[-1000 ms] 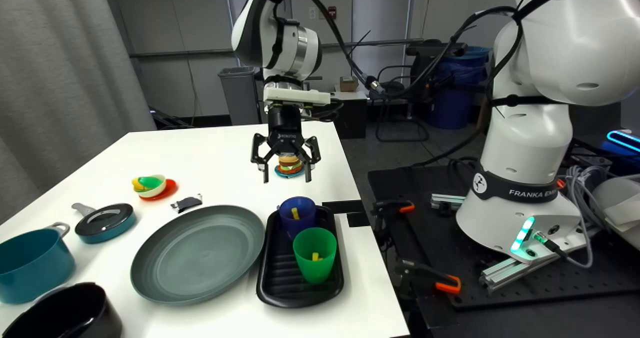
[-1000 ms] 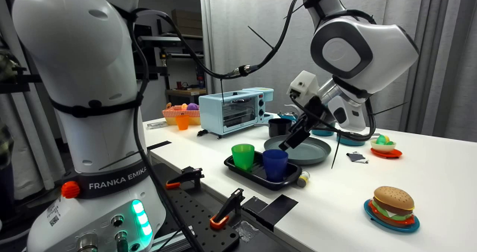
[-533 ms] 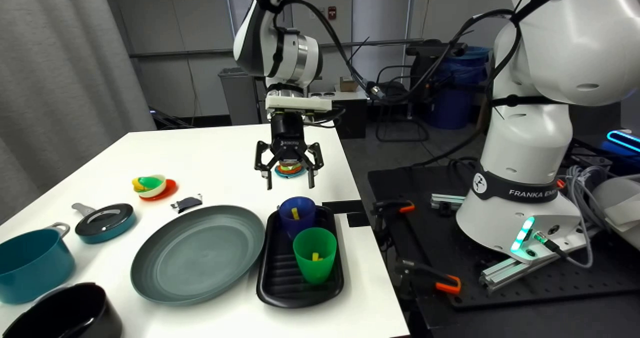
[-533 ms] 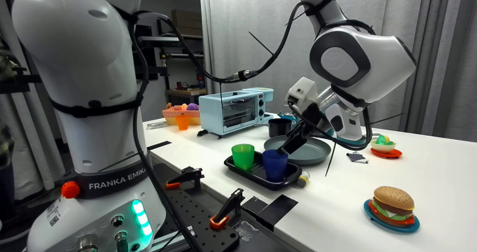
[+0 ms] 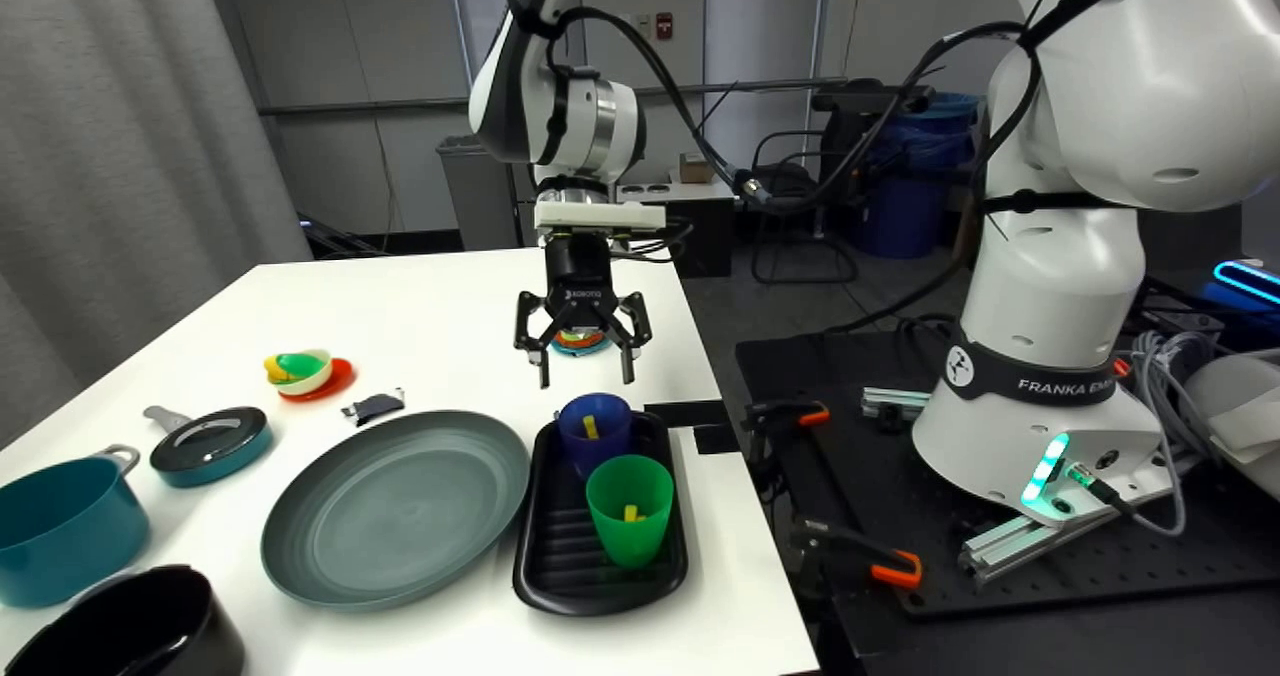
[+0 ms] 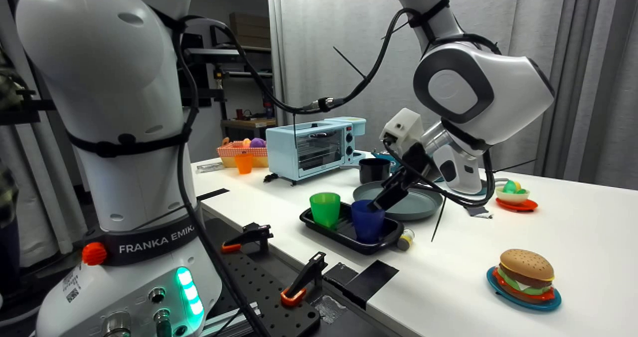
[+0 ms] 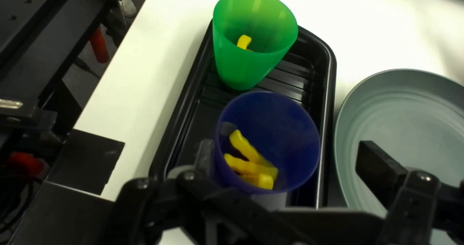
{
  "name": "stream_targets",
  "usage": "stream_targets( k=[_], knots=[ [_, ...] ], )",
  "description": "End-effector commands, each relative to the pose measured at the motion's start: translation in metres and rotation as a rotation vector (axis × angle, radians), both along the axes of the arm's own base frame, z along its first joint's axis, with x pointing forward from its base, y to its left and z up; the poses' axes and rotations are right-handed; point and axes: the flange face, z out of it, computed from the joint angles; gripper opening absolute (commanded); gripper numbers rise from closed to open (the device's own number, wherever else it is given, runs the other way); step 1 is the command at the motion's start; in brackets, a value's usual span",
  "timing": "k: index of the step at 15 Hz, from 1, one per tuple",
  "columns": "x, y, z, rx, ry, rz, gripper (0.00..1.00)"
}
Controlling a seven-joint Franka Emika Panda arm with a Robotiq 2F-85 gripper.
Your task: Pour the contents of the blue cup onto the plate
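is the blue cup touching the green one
Apart: in an exterior view, a clear gap shows between the blue cup and the green cup, with black tray visible in it.

In an exterior view you've got pleated grey fabric curtain (image 5: 150, 106) at 10 o'clock, pale grey panelled wall (image 5: 400, 36) at 11, round blue bin (image 5: 910, 201) at 2, dark grey floor (image 5: 735, 306) at 3, bright white tabletop (image 5: 420, 321) at 9.
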Motion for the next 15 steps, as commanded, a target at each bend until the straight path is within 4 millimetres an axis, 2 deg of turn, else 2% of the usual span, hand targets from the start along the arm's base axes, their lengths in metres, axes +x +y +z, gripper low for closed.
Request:
stream_targets(
  k=[1, 15],
  knots=[
    [0.003, 0.000, -0.003, 0.045, -0.002, -0.013, 1.00],
    [0.006, 0.009, -0.017, 0.057, 0.028, 0.001, 1.00]
  ],
)
